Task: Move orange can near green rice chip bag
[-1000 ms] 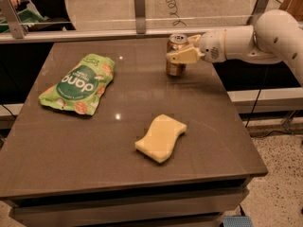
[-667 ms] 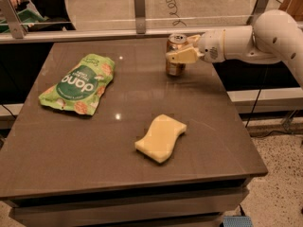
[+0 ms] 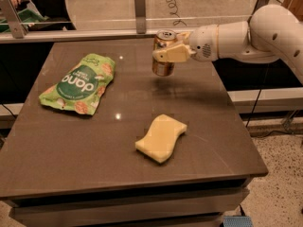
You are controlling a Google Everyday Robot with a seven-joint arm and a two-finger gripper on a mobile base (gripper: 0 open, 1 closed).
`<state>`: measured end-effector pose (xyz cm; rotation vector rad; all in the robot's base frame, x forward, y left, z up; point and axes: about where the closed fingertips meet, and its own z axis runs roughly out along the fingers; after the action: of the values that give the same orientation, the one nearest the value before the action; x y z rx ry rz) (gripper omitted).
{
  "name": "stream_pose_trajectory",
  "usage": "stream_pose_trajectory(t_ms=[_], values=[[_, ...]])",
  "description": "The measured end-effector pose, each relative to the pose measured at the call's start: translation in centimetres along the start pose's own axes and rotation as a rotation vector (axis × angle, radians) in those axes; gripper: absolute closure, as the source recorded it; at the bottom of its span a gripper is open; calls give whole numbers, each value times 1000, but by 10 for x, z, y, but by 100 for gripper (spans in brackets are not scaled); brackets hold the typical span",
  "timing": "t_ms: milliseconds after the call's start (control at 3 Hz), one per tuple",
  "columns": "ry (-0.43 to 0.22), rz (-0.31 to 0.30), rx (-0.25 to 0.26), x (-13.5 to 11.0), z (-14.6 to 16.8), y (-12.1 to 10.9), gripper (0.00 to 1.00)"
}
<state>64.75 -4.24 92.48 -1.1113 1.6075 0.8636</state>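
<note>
Dark brown table (image 3: 85, 145) fills the view, with a rail and pale floor behind it. 1 white arm (image 3: 265, 32) reaches in from the right, and its gripper (image 3: 162, 52) is closed around the orange can (image 3: 164, 68), holding it upright over the far middle of the table. The can's shadow shows just beneath it. The green rice chip bag (image 3: 78, 83) lies flat at the left, well apart from the can. 1 yellow sponge (image 3: 161, 137) rests nearer the front.
</note>
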Motion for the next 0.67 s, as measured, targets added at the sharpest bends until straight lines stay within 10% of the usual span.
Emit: stream_pose_trajectory(t_ms=[667], values=[[19, 41, -162, 22, 72, 56, 100]])
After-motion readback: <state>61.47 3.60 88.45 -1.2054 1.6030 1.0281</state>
